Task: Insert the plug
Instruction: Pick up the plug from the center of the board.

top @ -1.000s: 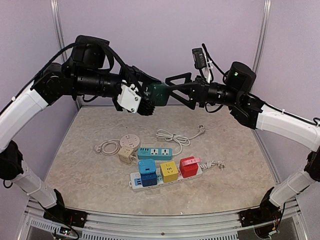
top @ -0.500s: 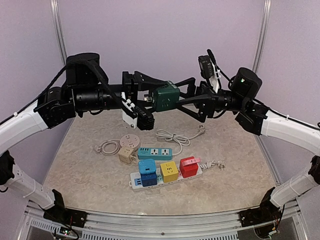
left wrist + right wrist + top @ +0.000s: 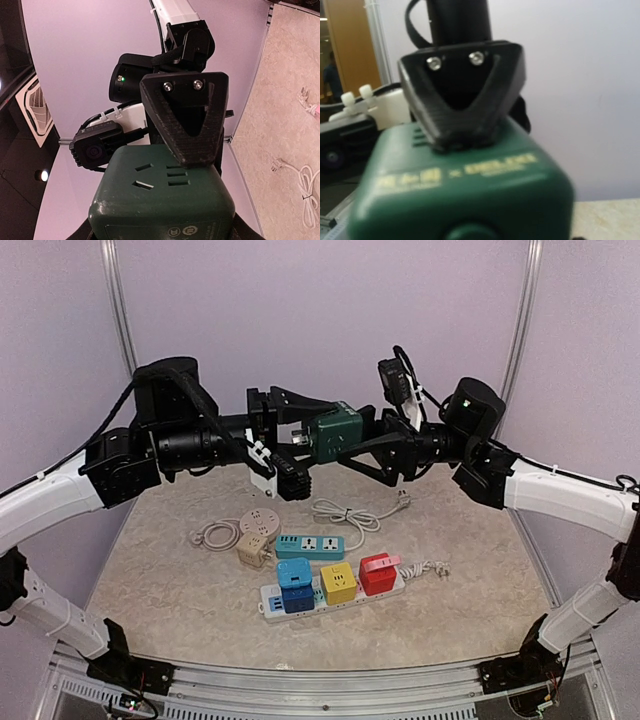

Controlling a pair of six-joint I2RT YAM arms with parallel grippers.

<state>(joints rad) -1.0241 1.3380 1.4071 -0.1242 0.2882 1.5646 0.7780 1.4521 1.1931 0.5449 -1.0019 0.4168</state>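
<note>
The plug is a dark green cube (image 3: 335, 435) with socket slots on one face, held high above the table between the two arms. My left gripper (image 3: 305, 438) is shut on it from the left. In the left wrist view the green cube (image 3: 165, 200) fills the bottom, and my left gripper's (image 3: 162, 235) own fingers show only at the corners. My right gripper (image 3: 358, 445) straddles the cube from the right with its jaws still wider than the cube. One of its fingers (image 3: 185, 115) lies close over the socket face. In the right wrist view the cube (image 3: 465, 195) hides my right gripper's own fingers.
On the table lies a white power strip (image 3: 300, 608) carrying blue (image 3: 296, 585), yellow (image 3: 338, 582) and red (image 3: 378, 573) cubes. Behind it are a teal strip (image 3: 310, 546), a beige round socket (image 3: 262, 522) and a coiled white cable (image 3: 345, 512). Purple walls enclose the table.
The green cube shifted slightly right, then my right arm moved left toward it. My right gripper's fingers moved in around the cube and have narrowed since half a second ago.
</note>
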